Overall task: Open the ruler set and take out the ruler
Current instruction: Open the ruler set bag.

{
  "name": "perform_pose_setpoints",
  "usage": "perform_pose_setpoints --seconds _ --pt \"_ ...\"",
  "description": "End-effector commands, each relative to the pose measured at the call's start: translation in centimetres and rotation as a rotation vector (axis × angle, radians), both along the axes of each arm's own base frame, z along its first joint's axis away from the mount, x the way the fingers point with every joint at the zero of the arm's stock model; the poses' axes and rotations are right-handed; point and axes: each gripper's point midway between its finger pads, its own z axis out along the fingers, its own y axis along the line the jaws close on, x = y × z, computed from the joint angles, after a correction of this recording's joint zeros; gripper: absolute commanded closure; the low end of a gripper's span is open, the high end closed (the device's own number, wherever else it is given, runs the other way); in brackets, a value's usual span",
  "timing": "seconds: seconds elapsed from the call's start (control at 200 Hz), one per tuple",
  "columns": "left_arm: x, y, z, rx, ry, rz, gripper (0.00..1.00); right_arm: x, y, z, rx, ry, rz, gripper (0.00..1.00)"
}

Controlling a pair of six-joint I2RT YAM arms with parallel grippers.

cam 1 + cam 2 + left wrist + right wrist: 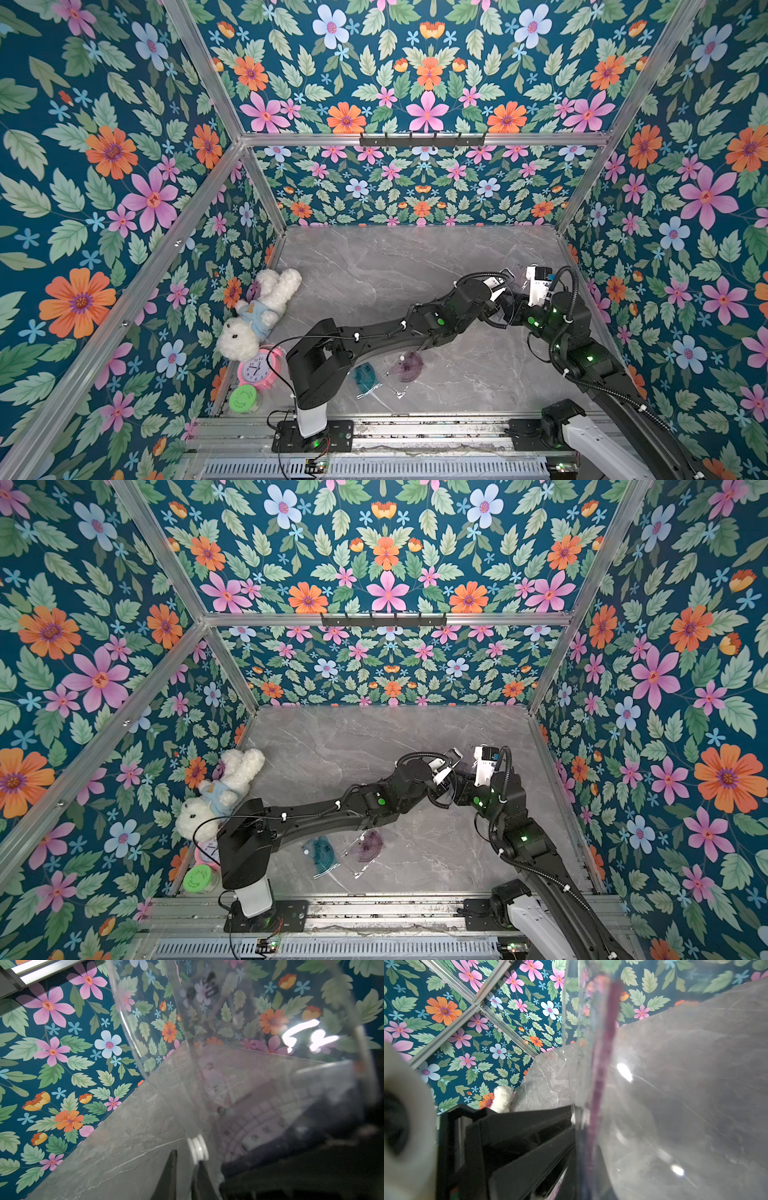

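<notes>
Ruler set (207, 1022), far from purple protractor (405, 365)

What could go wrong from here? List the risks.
The left pincer is closing on the clear pouch right at its white snap; a hard pull may slip or tear the plastic.
The right pincer is very close, so the two could knock together.
Once open, the pink ruler may fall out.

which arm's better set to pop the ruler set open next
Probably the left: the left gripper is closing on the clear pouch right beside the white snap. The right gripper pinches the same pouch and can anchor it.
</notes>
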Motion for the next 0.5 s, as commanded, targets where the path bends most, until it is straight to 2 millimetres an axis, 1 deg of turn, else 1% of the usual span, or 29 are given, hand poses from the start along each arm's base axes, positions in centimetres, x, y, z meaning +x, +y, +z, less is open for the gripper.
perform_pose_setpoints --seconds 0.0,0.17,0.295,0.495 --pt "0.8 0.1 2.1 -0.084 -0.03 0.035 1.0 -1.1 1.3 -0.3 0.011 0.019 0.088 1.0" --pt "1.0 0.7 2.5 -0.112 -0.023 0.043 1.0 -1.3 0.8 -0.5 -0.002 0.02 0.07 1.0" --pt "1.3 1.7 3.0 -0.158 0.003 0.041 1.0 -1.5 0.2 -0.5 -0.02 0.014 0.044 1.0" --pt "0.8 3.3 4.3 -0.269 0.087 -0.052 1.0 -1.7 -0.5 -0.6 -0.03 0.002 0.01 1.0"
